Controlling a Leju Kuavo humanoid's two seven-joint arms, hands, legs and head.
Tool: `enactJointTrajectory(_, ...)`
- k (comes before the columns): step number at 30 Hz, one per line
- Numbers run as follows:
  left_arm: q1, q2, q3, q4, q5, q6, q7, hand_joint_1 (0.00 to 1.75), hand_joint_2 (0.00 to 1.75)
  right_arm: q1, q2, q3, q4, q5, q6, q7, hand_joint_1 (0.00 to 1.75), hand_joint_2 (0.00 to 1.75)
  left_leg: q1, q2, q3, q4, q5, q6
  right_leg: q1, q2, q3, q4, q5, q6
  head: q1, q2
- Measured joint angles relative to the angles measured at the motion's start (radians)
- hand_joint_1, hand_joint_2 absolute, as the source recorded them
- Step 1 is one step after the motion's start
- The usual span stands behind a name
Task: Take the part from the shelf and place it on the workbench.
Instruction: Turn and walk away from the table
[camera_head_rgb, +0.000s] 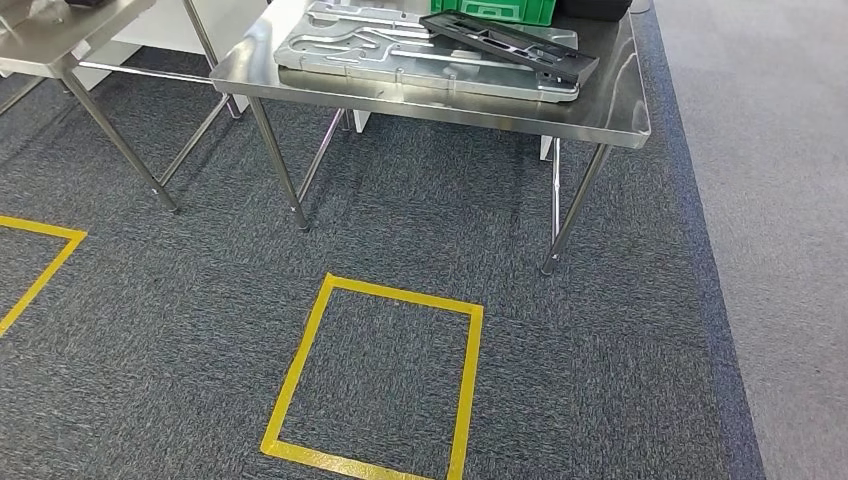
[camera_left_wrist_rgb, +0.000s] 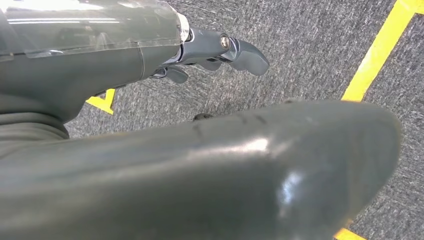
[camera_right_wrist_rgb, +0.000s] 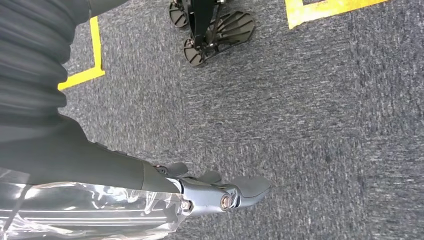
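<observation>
A long black part (camera_head_rgb: 515, 45) lies slantwise on top of a silver pressed-metal panel (camera_head_rgb: 400, 55) on the steel workbench (camera_head_rgb: 600, 115) at the far side of the head view. My left hand (camera_left_wrist_rgb: 215, 52) hangs over the grey carpet with its fingers loosely stretched and nothing in it. My right hand (camera_right_wrist_rgb: 220, 192) hangs the same way over the carpet, fingers apart and empty. Both hands are well below and away from the workbench.
A green bin (camera_head_rgb: 495, 10) stands at the back of the workbench. A second steel table (camera_head_rgb: 50, 40) is at the far left. A yellow taped square (camera_head_rgb: 300, 380) marks the carpet before the workbench, with more tape (camera_head_rgb: 40, 265) at left. Lighter floor (camera_head_rgb: 780, 200) runs along the right.
</observation>
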Motion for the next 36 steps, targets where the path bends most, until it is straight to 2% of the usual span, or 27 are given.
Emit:
enactJointTrajectory(23, 0.0, 0.0, 0.0, 0.0, -0.011, 0.007, -0.005, 0.0, 0.0, -0.002, 0.0, 0.0, 0.0, -0.004, 0.001, -0.052, 0.0, 1.75, 0.0, 0.0, -0.001, 0.002, 0.0, 0.001, -0.002, 0.0, 0.0, -0.001, 0.001, 0.001, 0.0, 0.0)
enactJointTrajectory(27, 0.0, 0.0, 0.0, 0.0, -0.012, 0.009, -0.002, 0.0, 0.0, -0.002, 0.0, -0.005, 0.0, -0.002, 0.018, -0.02, 0.0, 0.0, -0.005, 0.0, -0.005, 0.005, 0.0, 0.007, -0.007, -0.001, -0.002, -0.002, 0.004, 0.008, 0.0, 0.0)
enactJointTrajectory(30, 0.0, 0.0, 0.0, 0.0, -0.011, 0.009, -0.002, 0.0, 0.0, -0.002, 0.0, -0.005, 0.0, 0.001, 0.016, -0.009, 0.0, 0.0, -0.004, 0.0, -0.005, -0.001, 0.005, 0.019, -0.008, -0.001, -0.001, -0.004, 0.007, 0.018, 0.0, 0.0)
enactJointTrajectory(32, 0.0, 0.0, 0.0, 0.0, -0.011, 0.009, -0.003, 0.0, 0.0, -0.002, 0.0, -0.005, 0.0, 0.002, 0.017, -0.01, 0.0, 0.0, 0.001, 0.002, -0.002, -0.015, 0.016, 0.029, -0.007, 0.0, -0.013, 0.023, -0.016, 0.024, 0.0, 0.0)
enactJointTrajectory(33, 0.0, 0.0, 0.0, 0.0, -0.011, 0.009, -0.004, 0.0, 0.0, -0.002, 0.0, -0.005, 0.0, 0.003, 0.017, -0.011, 0.0, 0.0, 0.003, 0.003, -0.001, -0.021, 0.021, 0.033, -0.006, 0.0, -0.031, 0.063, -0.044, 0.025, 0.001, 0.0)
enactJointTrajectory(35, 0.002, 0.0, 0.0, 0.0, -0.011, 0.009, -0.008, 0.0, 0.0, -0.002, 0.0, -0.006, 0.0, 0.004, 0.016, -0.012, 0.0, 0.0, 0.001, 0.004, -0.005, -0.022, 0.023, 0.036, -0.007, 0.001, -0.089, 0.191, -0.114, 0.027, 0.002, 0.0)
enactJointTrajectory(36, 0.003, 0.0, 0.0, 0.0, -0.011, 0.009, -0.009, 0.0, 0.0, -0.001, 0.0, -0.006, 0.0, 0.004, 0.016, -0.012, 0.0, 0.0, 0.0, 0.004, -0.006, -0.022, 0.023, 0.036, -0.007, 0.001, -0.114, 0.247, -0.134, 0.027, 0.002, 0.0)
